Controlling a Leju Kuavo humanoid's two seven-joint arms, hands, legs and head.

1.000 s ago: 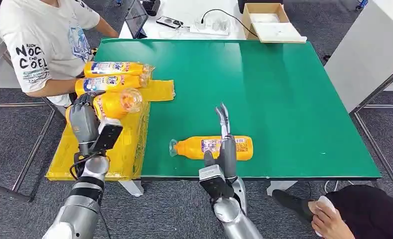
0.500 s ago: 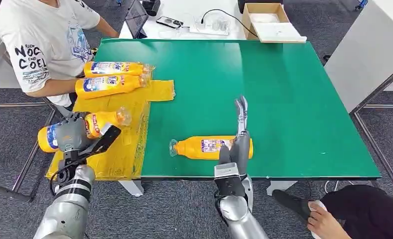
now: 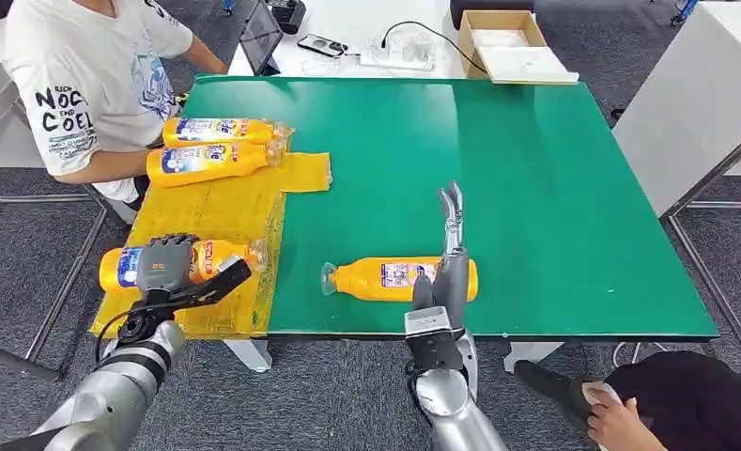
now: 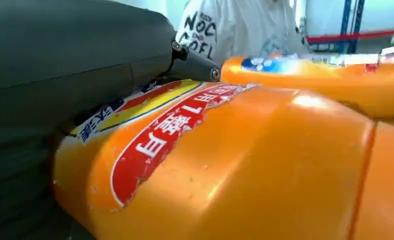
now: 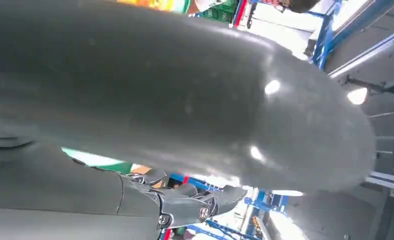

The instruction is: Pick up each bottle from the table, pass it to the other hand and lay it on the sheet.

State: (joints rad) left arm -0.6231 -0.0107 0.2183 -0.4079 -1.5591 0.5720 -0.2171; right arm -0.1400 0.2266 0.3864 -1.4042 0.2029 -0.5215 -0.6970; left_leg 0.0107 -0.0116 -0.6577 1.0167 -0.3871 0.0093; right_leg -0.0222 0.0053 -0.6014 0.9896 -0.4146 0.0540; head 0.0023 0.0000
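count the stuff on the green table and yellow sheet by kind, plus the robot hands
orange bottles: 4 (two lying on the yellow sheet at its far end, one gripped by the left robot hand, one on the green table at)
yellow sheets: 1
robot hands: 2 (right robot hand)
total: 7

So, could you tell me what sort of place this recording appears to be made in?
Probably a lab or office workspace set up for robot trials. A green work table stands on grey carpet, a person sits at its far corner, and a white desk behind carries a cardboard box and cables.
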